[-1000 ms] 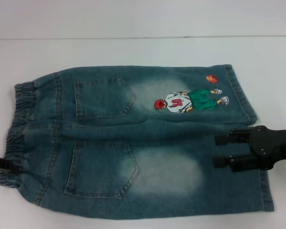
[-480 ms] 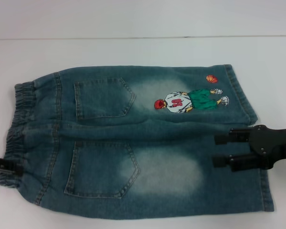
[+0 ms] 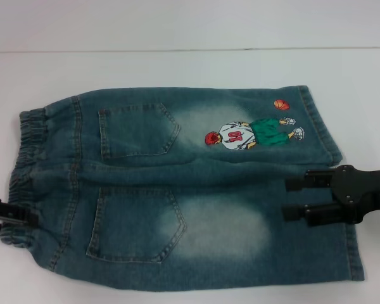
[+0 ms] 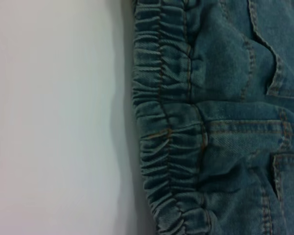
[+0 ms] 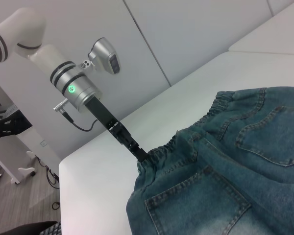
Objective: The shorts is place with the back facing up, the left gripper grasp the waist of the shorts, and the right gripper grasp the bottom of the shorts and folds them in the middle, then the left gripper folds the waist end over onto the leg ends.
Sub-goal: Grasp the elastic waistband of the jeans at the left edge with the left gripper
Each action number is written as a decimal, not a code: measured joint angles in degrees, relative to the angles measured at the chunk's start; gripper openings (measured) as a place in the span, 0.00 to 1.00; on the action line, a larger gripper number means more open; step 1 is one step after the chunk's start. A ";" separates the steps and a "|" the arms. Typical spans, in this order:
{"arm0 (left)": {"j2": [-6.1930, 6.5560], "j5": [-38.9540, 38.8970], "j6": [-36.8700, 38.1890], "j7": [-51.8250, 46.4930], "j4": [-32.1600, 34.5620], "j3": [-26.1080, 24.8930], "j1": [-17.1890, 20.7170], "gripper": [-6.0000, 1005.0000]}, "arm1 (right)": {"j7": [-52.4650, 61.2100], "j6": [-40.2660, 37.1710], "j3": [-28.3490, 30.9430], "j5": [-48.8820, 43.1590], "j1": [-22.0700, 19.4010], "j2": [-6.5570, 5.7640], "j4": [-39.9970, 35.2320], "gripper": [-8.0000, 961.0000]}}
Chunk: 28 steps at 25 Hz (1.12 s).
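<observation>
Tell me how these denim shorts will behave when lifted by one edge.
The shorts will probably drape and sag, not stay flat: the cloth already creases along the middle. The puckered waistband looks thick, so it likely gives a firm grip. The denim looks fairly heavy, so the free end may drag on the table.

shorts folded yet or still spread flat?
Spread flat. The shorts lie open on the table, back up: both pockets, the waist and the leg ends all show, nothing doubled over.

Right gripper [image 3: 293, 199] jaws apart, level.
</observation>
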 joint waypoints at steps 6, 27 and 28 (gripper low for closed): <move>-0.01 0.04 1.46 1.41 1.16 0.06 0.19 0.84 | -0.02 0.10 0.17 -0.11 -0.01 0.00 0.06 0.89; -0.35 0.01 1.60 2.61 1.87 1.03 0.65 0.07 | 5.59 -0.04 0.51 0.18 0.96 -0.88 -0.43 0.89; -0.43 -0.05 1.55 2.96 1.87 1.01 0.59 0.03 | 7.18 -0.15 0.42 0.08 1.27 -1.32 -0.51 0.89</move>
